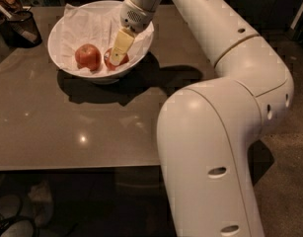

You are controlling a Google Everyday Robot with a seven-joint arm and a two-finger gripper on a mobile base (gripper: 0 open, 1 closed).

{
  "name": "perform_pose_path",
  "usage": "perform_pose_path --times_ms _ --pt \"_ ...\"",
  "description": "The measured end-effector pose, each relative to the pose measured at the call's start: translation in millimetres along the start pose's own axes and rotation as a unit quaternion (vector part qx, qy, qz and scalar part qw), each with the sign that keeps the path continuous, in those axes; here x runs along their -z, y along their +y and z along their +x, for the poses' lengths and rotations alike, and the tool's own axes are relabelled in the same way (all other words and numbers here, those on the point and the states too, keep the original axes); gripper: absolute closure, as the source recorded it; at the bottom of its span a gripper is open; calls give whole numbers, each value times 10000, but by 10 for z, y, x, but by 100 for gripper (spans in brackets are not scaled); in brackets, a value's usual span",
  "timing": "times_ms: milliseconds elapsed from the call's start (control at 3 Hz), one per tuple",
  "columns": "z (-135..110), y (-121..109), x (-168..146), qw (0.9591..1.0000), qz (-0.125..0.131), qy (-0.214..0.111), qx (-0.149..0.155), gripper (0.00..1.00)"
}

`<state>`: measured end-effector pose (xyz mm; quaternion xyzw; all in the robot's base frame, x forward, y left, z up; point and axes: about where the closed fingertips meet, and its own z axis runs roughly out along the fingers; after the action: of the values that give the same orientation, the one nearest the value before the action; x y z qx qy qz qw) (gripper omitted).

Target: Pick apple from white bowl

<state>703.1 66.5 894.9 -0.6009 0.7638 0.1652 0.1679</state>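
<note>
Gripper (116,57) inside bowl (67,23), tip over apple (107,59), which lies in the bowl's right half beside a 2nd, rounder apple (88,57); whether it grips cannot be told.

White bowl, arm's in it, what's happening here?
The robot's one arm reaches over the table into the paper-lined white bowl. Its gripper is down at the apple, which is partly hidden behind it and sits in the bowl, not yet lifted. A second, rounder red apple lies beside it, untouched. A black mesh cup stands at the table's corner.
</note>
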Motion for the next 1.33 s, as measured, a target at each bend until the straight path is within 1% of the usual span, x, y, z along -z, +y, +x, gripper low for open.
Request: perform_pose_path --times_ms 667,1000,1333 --pt "-33 -73 -66 10000 -35 -8 -34 25" --pt "-70 -72 -92 10000 -79 -38 -22 28" --pt "-70 -71 -92 10000 -79 -38 -21 26"
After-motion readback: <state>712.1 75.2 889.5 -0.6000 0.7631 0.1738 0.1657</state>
